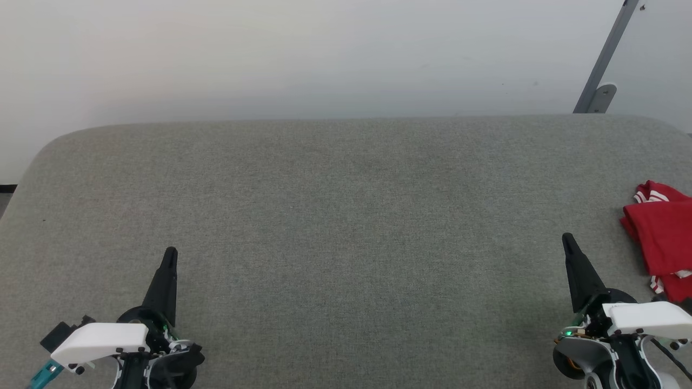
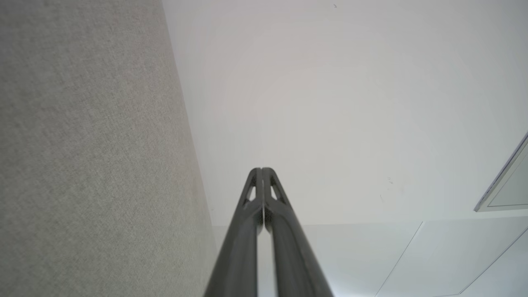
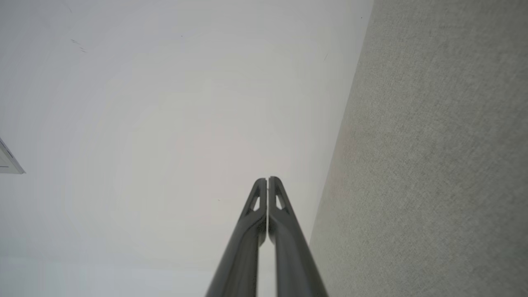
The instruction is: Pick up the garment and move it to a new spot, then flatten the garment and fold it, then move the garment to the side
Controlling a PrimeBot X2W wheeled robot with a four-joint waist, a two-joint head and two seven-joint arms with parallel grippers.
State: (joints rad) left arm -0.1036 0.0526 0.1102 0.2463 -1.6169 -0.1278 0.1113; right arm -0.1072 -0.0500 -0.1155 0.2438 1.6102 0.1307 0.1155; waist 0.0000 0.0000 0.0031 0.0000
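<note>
Spilling off-view rightward, garment (image 1: 662, 233) partly hidden; left end effector (image 1: 171, 253), right end effector (image 1: 567, 237) — pinched together.

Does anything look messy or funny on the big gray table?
Not really. The red jersey lies folded at the right edge of the gray table, with its striped trim poking out, and the head view cuts part of it off. It is fairly flat, not rumpled. The right end effector is shut beside it. Nothing else stands out.

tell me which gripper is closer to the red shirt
The right gripper, shut, hangs just left of the garment at the right side of the table. The left gripper, also shut, is far off on the other side.
</note>
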